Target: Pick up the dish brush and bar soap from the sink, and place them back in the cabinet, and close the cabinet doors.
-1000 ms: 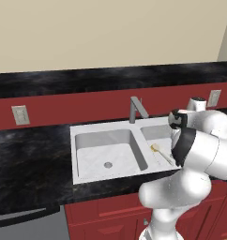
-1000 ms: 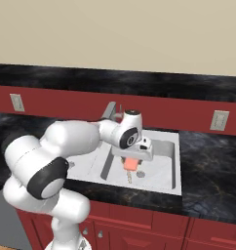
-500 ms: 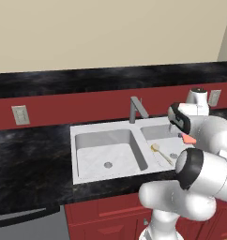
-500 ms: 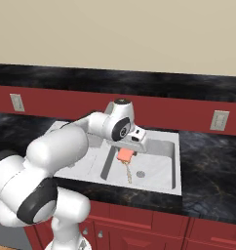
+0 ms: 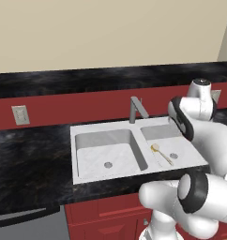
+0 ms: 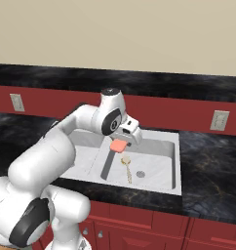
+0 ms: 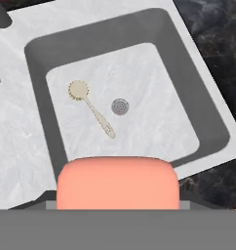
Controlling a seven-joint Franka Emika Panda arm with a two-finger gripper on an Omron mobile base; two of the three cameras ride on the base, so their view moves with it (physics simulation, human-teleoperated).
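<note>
The pincer (image 6: 121,145) grips the bar soap (image 6: 118,145) above the sink (image 6: 174,161); the dish brush (image 7: 90,109) lies in its right basin.

A beige wall (image 5: 110,33) rises above a black marbled counter (image 5: 31,159) and red backsplash (image 5: 78,105).

The white arm bends up from its base and reaches forward. Its hand (image 6: 124,141) points downward, raised above the basin, fingers clamped on the bar soap (image 6: 118,145)
</note>
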